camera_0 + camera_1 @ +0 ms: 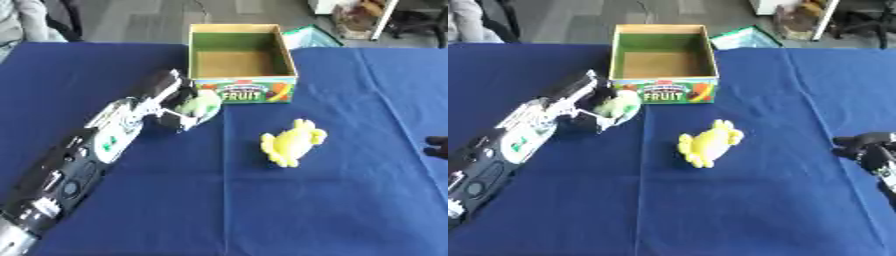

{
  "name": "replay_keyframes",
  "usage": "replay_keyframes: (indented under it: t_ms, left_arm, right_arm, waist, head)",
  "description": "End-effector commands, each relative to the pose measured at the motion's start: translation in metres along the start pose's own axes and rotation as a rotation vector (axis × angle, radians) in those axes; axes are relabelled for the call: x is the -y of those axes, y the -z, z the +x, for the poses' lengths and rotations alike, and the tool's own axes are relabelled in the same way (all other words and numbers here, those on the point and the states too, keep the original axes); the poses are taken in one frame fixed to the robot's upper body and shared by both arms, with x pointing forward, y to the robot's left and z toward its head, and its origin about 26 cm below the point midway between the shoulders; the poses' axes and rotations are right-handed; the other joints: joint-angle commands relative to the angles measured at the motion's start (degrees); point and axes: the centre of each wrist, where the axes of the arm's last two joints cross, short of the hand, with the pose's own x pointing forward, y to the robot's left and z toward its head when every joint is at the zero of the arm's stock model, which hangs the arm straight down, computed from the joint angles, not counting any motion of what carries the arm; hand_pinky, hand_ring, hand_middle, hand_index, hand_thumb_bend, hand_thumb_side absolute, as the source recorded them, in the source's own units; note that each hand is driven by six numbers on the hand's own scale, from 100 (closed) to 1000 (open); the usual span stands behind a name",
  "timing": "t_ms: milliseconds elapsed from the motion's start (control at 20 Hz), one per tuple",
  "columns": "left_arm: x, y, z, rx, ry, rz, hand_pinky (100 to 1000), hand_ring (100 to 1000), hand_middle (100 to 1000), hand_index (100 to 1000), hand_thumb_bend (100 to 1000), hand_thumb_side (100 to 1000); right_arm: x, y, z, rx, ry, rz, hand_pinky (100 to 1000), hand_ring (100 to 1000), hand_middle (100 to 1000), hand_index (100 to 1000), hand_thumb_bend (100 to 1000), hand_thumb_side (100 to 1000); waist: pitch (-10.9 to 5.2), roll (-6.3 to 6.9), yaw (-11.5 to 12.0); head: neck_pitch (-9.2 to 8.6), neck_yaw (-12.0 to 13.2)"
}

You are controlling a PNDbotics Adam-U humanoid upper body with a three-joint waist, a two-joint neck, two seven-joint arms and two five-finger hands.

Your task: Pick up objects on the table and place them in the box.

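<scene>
Reaching diagonally from table's near left corner, left hand curls fingers round pale green object, just beside open fruit-printed box near far edge. Yellow plush toy lies mid-table. Right hand rests at right edge, fingers open, empty.

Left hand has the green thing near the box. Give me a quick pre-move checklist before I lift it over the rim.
1. Grasp: left hand curled round the pale green object: ok.
2. Object clear of the table: cannot tell.
3. Box open, interior bare: ok.
4. Path to the box: the hand sits just left of the box's front corner, below its rim; whether they touch: cannot tell.
5. Yellow toy lies apart from the hand, out of the way: ok.
6. Right hand idle at the right edge, away from the box: ok.
</scene>
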Motion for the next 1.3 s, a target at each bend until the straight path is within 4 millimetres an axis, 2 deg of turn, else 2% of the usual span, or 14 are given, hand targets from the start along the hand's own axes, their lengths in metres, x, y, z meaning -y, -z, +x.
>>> replay_keyframes:
  t_ms: [50,150,350,550,950,1100,1300]
  left_arm:
    - [-0.011,0.001,-0.003,-0.002,0.008,0.080,325,222,198,414,100,159]
    - [-0.011,0.001,-0.003,-0.006,0.001,0.099,288,188,161,377,100,170]
    - [-0.023,-0.001,0.001,0.014,-0.014,0.136,277,177,148,363,100,186]
    - [-0.050,-0.007,0.015,0.074,-0.018,0.153,289,181,151,366,100,187]
    - [-0.118,-0.025,0.049,0.205,-0.070,0.191,294,185,155,369,100,175]
    - [-0.130,-0.019,0.050,0.200,-0.057,0.221,298,190,160,375,100,169]
    - [-0.132,0.001,0.040,0.164,-0.021,0.240,306,200,169,385,100,163]
  right_arm:
    - [0.002,0.002,0.007,0.011,-0.028,0.009,823,813,577,694,100,312]
    - [0.002,0.002,0.007,0.011,-0.028,0.009,823,813,577,694,100,312]
    - [0.003,0.002,0.007,0.010,-0.030,0.007,823,814,577,694,100,312]
    - [0.003,0.002,0.008,0.009,-0.032,0.006,823,814,577,693,100,317]
    - [0.004,0.002,0.008,0.010,-0.037,0.007,823,814,577,694,100,312]
    - [0.003,0.003,0.008,0.011,-0.034,0.013,823,814,577,694,100,312]
    - [0.001,0.004,0.008,0.015,-0.029,0.022,823,814,577,694,100,312]
  waist:
    - [-0.68,0.02,-0.14]
    - [-0.68,0.03,-0.11]
    - [-0.70,0.09,-0.03]
    - [-0.74,0.21,0.04]
    - [-0.77,0.31,-0.21]
    - [-0.80,0.23,-0.61]
    - [-0.72,-0.05,-1.54]
  head:
    - [-0.34,-0.02]
    - [-0.34,-0.09]
    - [-0.31,-0.20]
    - [-0.27,-0.43]
    - [-0.56,-0.49]
    - [-0.76,-0.28]
    - [-1.09,0.35]
